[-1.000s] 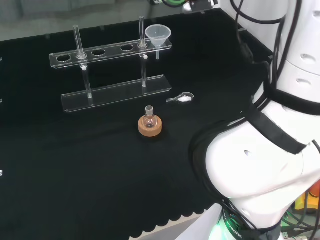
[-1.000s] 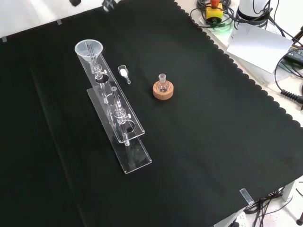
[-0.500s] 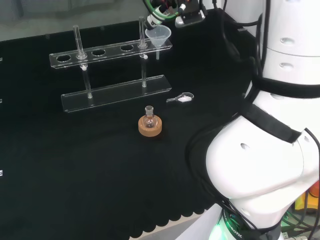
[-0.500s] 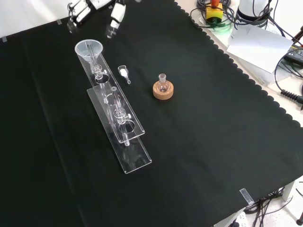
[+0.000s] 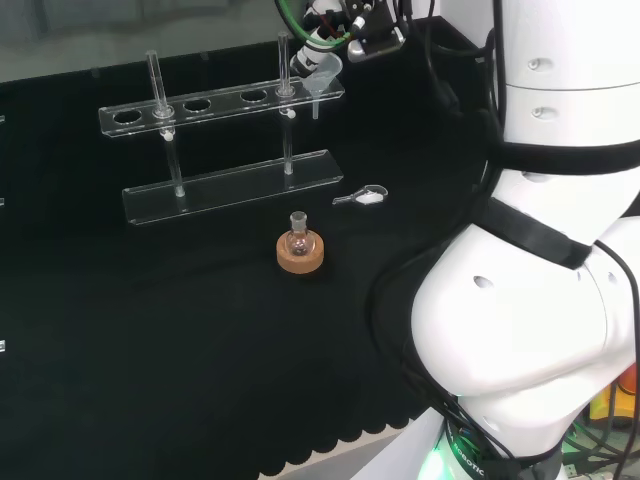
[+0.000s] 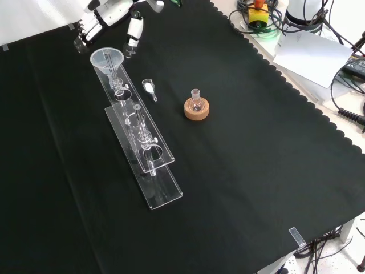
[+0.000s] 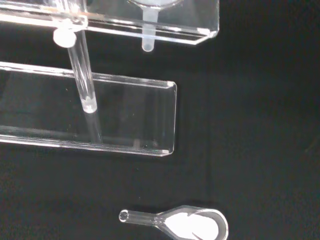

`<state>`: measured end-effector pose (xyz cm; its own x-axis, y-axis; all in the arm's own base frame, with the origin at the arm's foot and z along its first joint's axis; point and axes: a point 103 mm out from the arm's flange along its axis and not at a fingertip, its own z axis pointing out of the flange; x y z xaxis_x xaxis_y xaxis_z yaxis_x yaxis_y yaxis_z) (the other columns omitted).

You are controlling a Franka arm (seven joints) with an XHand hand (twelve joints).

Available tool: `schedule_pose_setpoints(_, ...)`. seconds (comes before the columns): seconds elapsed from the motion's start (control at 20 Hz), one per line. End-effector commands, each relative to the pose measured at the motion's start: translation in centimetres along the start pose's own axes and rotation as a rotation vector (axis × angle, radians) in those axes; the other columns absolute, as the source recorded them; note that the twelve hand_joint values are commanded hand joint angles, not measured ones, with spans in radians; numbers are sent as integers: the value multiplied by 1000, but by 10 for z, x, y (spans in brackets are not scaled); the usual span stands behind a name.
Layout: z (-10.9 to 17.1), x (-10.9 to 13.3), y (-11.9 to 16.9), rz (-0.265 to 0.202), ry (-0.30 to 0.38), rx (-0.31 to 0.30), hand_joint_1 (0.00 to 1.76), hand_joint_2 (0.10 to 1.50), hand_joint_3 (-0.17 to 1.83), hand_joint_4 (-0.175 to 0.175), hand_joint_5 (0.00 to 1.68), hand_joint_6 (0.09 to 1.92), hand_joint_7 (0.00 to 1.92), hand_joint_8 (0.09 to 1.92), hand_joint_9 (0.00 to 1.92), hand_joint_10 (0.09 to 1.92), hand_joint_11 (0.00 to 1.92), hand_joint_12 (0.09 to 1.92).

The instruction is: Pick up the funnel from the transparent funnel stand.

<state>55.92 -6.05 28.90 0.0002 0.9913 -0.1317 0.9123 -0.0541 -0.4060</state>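
The funnel (image 6: 107, 58) sits in the end hole of the transparent funnel stand (image 6: 142, 149), its stem hanging down through the upper shelf; in the wrist view that stem (image 7: 148, 31) pokes out below the shelf, above the stand's base plate. In the front view the hand (image 6: 108, 14) hovers just beyond the funnel's rim at the stand's far end, with its fingers (image 6: 133, 34) straight and spread apart, pointing down toward the funnel and holding nothing. In the head view the hand (image 5: 335, 22) is above and just to the right of the funnel (image 5: 322, 70), close to its rim; whether a fingertip touches the rim cannot be told. A small glass scoop (image 6: 149, 88) holding white powder lies on the black cloth (image 6: 256, 171) just beside the stand's base, and a small round flask (image 6: 197, 103) stands upright on a cork ring (image 6: 197, 111) farther from the stand on the same side.
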Motion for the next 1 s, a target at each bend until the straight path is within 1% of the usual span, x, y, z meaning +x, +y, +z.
schedule_pose_setpoints(0.05, 7, -6, 6, 9, -6, 35, 489, 971, -175, -21, 8, 87, 0, 252, 44, 827, 115, 1555)
schedule_pose_setpoints(0.15, 9, -6, 8, 8, -2, 46, 496, 964, -175, -24, 4, 87, 0, 249, 41, 832, 123, 1557)
schedule_pose_setpoints(0.4, 13, -5, 12, 1, -17, 71, 534, 946, -175, -28, 0, 87, 0, 243, 39, 847, 156, 1558)
schedule_pose_setpoints(0.75, 14, -2, 13, -23, -36, 82, 575, 923, -175, -30, 0, 87, 0, 242, 51, 871, 239, 1530)
schedule_pose_setpoints(1.0, 13, -2, 14, -24, -45, 86, 626, 902, -175, -32, 0, 87, 0, 197, 55, 876, 282, 1516)
